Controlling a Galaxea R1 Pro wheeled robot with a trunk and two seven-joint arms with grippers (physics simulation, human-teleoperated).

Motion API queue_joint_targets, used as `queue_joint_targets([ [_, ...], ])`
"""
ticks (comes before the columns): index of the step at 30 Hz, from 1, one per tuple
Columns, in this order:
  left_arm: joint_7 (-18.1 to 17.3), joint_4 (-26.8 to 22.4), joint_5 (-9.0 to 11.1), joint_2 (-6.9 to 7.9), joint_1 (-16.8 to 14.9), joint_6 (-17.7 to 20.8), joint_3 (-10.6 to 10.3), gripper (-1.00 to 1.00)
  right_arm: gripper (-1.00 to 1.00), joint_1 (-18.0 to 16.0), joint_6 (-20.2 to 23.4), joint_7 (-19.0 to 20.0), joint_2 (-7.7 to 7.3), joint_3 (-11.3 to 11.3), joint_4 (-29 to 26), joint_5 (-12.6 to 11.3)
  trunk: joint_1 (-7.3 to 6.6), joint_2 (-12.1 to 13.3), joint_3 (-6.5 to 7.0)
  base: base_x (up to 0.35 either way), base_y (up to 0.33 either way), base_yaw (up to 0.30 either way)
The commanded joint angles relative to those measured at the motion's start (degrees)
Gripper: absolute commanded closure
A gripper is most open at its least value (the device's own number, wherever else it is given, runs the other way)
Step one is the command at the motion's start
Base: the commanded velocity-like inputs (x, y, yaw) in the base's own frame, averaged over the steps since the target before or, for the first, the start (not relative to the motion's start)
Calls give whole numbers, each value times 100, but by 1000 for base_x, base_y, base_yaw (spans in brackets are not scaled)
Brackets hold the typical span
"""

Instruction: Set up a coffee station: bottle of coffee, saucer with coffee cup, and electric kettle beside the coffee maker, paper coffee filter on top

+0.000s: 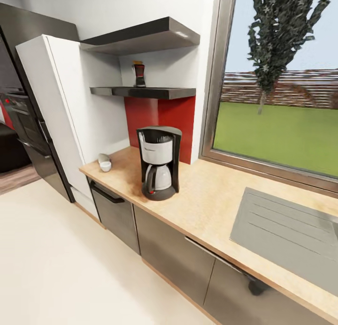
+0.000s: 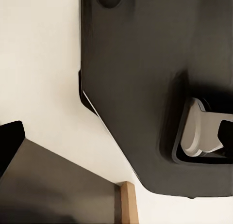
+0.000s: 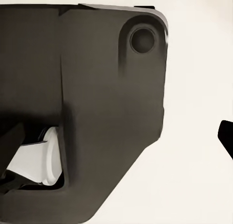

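Note:
The black coffee maker [image 1: 158, 168] with its steel carafe stands on the tan kitchen countertop [image 1: 206, 207], near the front edge. The dark bottle of coffee [image 1: 139, 75] stands on the lower slab of the kitchen shelf [image 1: 155, 93], above and behind the machine. At the counter's left end sits the white coffee cup [image 1: 105, 166]; a pale round thing leans behind it, and I cannot tell whether it is the saucer. The electric kettle and paper filter are out of view. Two dark fingertips edge the left wrist view and another fingertip [image 3: 227, 136] the right wrist view, the last over pale floor.
A grey sink drainboard [image 1: 286, 231] is set into the counter at right, under a large window [image 1: 281, 81]. A tall white cabinet [image 1: 51, 118] and dark oven column [image 1: 23, 118] close the left end. My dark base [image 2: 145, 88] shows in both wrist views. Pale floor [image 1: 61, 268] lies before the cabinets.

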Motion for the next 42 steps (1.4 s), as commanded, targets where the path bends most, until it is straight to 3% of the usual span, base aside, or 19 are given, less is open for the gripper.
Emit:
queue_joint_targets([
  [1, -6, -6, 37, 2, 0, -4, -4, -100, -100, -2, -15, 3, 0, 1, -1, 4, 4, -9, -10, 160, 302, 0],
  [25, -6, -6, 31, 12, -8, -6, -4, -100, -100, -2, -21, 5, -18, -17, -19, -4, 4, -9, -10, 145, 306, 0],
  [34, -8, -6, 13, 12, -18, -12, -11, -100, -100, -2, -21, 6, -17, -17, -19, -4, 4, -9, -10, 119, 319, 196],
  [42, 0, 2, -14, 11, -12, -358, -21, -100, -100, -2, -21, 0, -23, -17, -21, -4, 4, -9, -10, 244, 257, 123],
])
